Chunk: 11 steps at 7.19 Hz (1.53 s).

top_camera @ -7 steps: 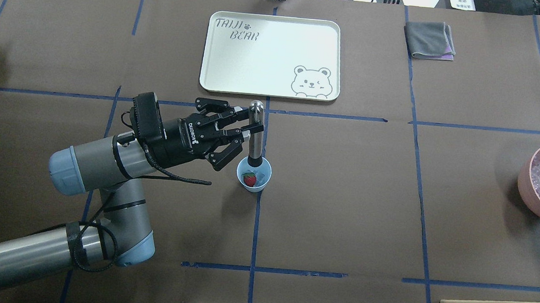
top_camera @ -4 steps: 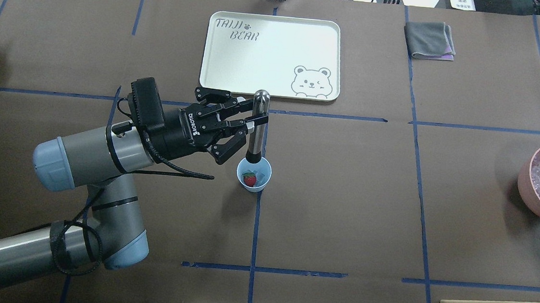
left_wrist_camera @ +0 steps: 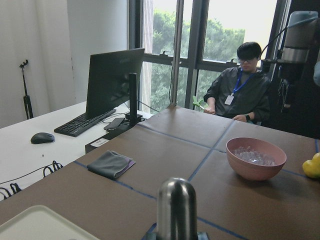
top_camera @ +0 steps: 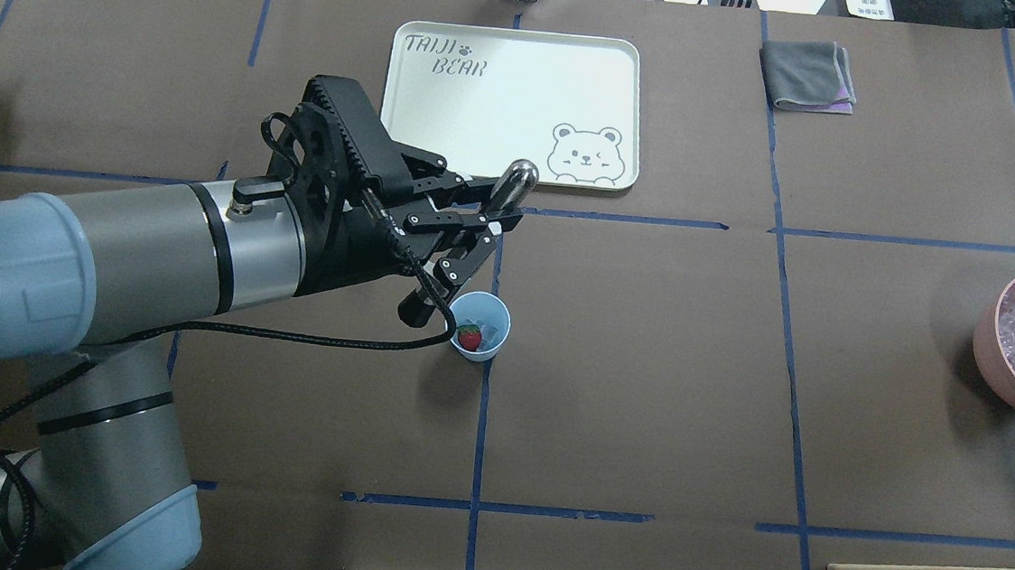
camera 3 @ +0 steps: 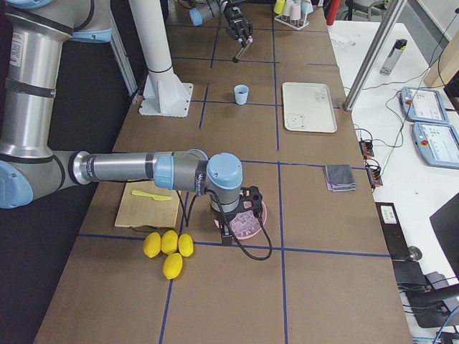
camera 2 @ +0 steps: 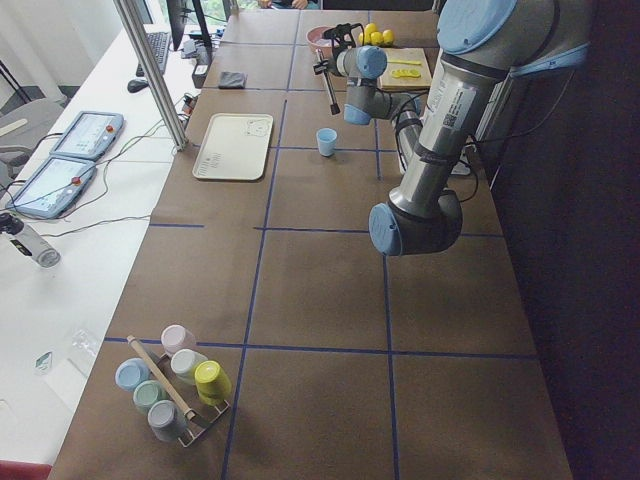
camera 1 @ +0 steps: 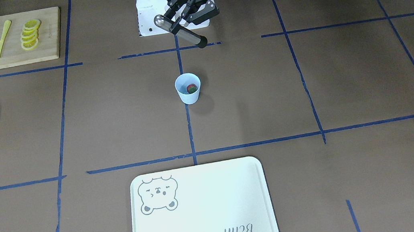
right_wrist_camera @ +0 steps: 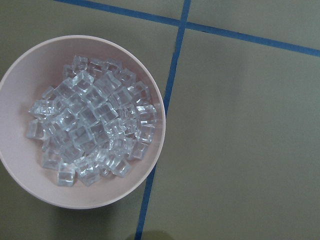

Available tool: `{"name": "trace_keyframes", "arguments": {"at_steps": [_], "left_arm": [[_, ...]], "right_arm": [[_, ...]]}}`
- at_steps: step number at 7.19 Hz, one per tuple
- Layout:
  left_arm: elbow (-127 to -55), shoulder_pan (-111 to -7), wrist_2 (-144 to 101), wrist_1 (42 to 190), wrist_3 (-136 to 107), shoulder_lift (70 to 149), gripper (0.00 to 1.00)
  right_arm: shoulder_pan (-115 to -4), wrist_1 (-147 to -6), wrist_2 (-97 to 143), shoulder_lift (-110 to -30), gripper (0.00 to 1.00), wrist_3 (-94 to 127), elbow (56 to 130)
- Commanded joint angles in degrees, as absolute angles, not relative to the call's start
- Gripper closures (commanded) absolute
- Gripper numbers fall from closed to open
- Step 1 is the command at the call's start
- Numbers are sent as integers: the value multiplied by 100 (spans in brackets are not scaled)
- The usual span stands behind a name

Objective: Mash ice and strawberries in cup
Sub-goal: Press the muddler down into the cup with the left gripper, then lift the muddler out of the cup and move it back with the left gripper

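Steel muddler (top_camera: 515, 182): tilted beside cup (top_camera: 504, 326), pinched in left gripper (top_camera: 491, 223) jaws.
Strawberry (top_camera: 468, 337), ice (top_camera: 491, 331): apparently whole; mashing unfinished.
Right gripper (camera 3: 231, 233): jaws wide open.

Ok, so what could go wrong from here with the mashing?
The pestle is tilted in the left gripper, tip outside the cup; coming down askew it might catch the rim and tip the cup. The strawberry and ice lie loose and could pop out under pressure.
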<state>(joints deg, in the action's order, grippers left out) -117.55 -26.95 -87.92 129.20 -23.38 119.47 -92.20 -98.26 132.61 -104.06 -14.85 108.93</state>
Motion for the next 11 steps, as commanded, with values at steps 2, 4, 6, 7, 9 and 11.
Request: {"name": "trace_keyframes", "arguments": {"at_steps": [2,4,6,7,9,11], "left_arm": [[-12118,-2865,-8902,10328,-2329,11944,97],[-12426,-3634,-10109,8315,-2259,11927,94],[-12463,-4365,-10668,7210,-2285,11691,95],[-12437,-4638,-10783,7164,-2311,11411,97],[-12288,-5375,-11055,7163,-2320,10717,98],[-11938,-6114,-11485,7207,-2616,10277,95]], "right_arm": [[-9220,-9826,13263,-10406,1,-1485,10890],[-9220,-9826,13263,-10406,1,-1485,10898],[-9220,-9826,13263,-10415,1,-1485,10898],[-9220,-9826,13263,-10415,1,-1485,10898],[-9220,-9826,13271,-10406,1,-1477,10907],[-9220,-9817,13271,-10406,1,-1477,10925]]}}
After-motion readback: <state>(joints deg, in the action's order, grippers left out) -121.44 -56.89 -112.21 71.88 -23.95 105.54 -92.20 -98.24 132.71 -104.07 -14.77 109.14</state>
